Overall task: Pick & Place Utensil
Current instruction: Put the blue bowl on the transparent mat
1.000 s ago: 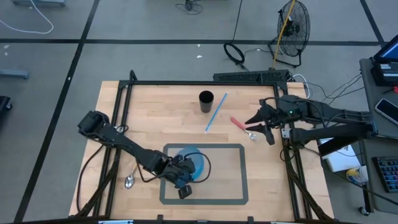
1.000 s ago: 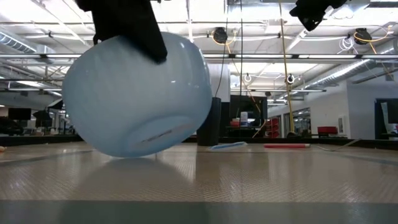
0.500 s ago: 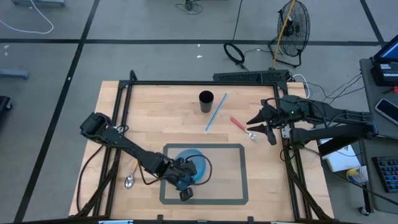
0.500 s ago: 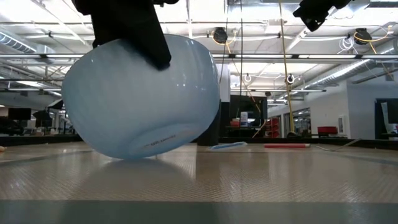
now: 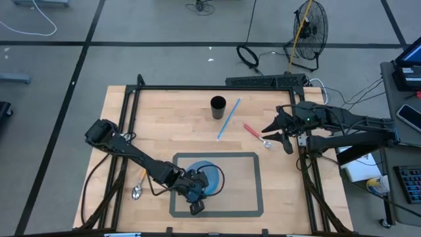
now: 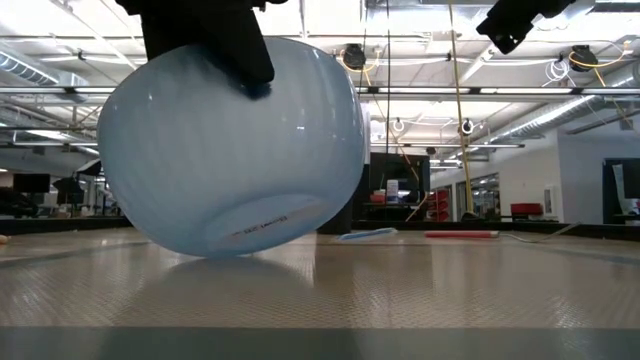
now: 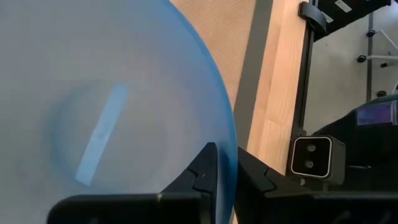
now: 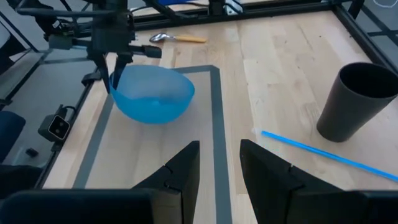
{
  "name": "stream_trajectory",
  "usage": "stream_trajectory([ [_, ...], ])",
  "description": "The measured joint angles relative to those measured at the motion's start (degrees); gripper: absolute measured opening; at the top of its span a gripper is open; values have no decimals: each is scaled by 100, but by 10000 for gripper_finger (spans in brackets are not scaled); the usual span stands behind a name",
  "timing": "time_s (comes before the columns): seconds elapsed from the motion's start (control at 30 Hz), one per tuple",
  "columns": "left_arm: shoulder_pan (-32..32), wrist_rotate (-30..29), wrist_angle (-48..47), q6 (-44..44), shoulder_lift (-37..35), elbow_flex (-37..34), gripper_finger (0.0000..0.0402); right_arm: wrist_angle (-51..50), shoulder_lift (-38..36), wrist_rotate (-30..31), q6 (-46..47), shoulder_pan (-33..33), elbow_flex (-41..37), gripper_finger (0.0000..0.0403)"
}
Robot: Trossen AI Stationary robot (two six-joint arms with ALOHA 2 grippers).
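Plainly the right gripper (image 5: 271, 130) was the nearer one: its narrowly parted, empty fingers hovered just beside the red-handled utensil (image 5: 255, 133), whose long axis ran diagonally away from the black cup (image 5: 218, 106). The left gripper (image 5: 195, 195) pinched the blue bowl (image 5: 209, 178) rim.

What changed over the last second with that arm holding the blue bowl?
The left gripper, pinching the rim of the blue bowl, shifted it a little nearer the low camera, and the bowl tipped closer to level; it remains tilted on the table. The right gripper stayed above the red-handled utensil. The black cup, blue straw and wooden-handled spoon did not move.
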Motion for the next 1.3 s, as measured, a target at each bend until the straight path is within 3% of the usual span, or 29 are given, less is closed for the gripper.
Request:
stream_trajectory([
  [0.5,-4,395,251,253,455,17,9,-27,-4,-2,63,0,0,112],
  [0.67,-4,553,141,248,518,15,33,-31,-4,3,46,2,0,112],
  [1.0,0,701,-76,364,516,13,31,-29,-4,9,24,2,0,112],
  [1.3,12,776,-147,552,542,-10,78,-29,-4,13,43,0,0,112],
])
